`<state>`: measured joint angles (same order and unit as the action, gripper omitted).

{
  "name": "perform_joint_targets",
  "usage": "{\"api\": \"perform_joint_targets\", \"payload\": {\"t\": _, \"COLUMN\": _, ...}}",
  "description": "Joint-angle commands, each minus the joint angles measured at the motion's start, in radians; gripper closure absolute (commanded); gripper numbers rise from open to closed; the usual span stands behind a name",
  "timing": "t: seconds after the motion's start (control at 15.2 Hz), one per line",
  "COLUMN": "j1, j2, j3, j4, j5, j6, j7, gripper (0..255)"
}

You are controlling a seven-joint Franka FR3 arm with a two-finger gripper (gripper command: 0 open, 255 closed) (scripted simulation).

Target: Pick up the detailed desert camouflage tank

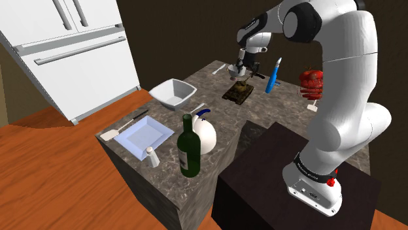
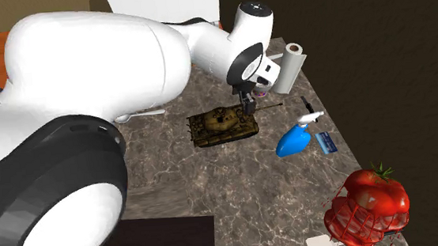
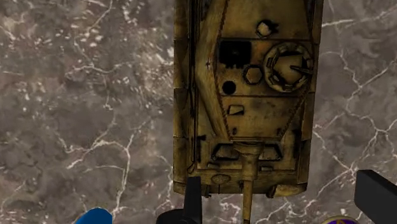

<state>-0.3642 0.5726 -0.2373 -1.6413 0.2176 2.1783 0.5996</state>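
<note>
Tan camouflage toy tank (image 3: 245,95) looks stiff and light, so I'd take its hull sides with my spread black end effector (image 3: 284,191).

A dark marble counter (image 1: 219,117) bears a white square bowl (image 1: 173,93), a pale blue plate (image 1: 145,134) near a small shaker (image 1: 152,157), a green wine bottle (image 1: 189,149) just before a white kettle (image 1: 206,136), a blue spray bottle (image 2: 294,141), a paper-towel roll (image 2: 291,65) and what may be a red tomato (image 2: 371,204).
</note>
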Motion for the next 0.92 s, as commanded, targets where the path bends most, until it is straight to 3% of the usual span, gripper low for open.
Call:
{"api": "perform_joint_targets", "payload": {"t": 0.0, "j1": -0.025, "j2": 0.060, "j3": -0.008, "j4": 0.062, "j5": 0.025, "j6": -0.007, "j7": 0.031, "gripper": 0}}
{"api": "perform_joint_targets", "payload": {"t": 0.66, "j1": -0.033, "j2": 0.119, "j3": 0.005, "j4": 0.052, "j5": 0.042, "j6": 0.061, "j7": 0.018, "gripper": 0}}
{"api": "perform_joint_targets", "payload": {"t": 0.73, "j1": -0.033, "j2": 0.119, "j3": 0.005, "j4": 0.052, "j5": 0.042, "j6": 0.061, "j7": 0.018, "gripper": 255}}
{"api": "perform_joint_targets", "payload": {"t": 0.86, "j1": -0.033, "j2": 0.119, "j3": 0.005, "j4": 0.052, "j5": 0.042, "j6": 0.061, "j7": 0.018, "gripper": 255}}
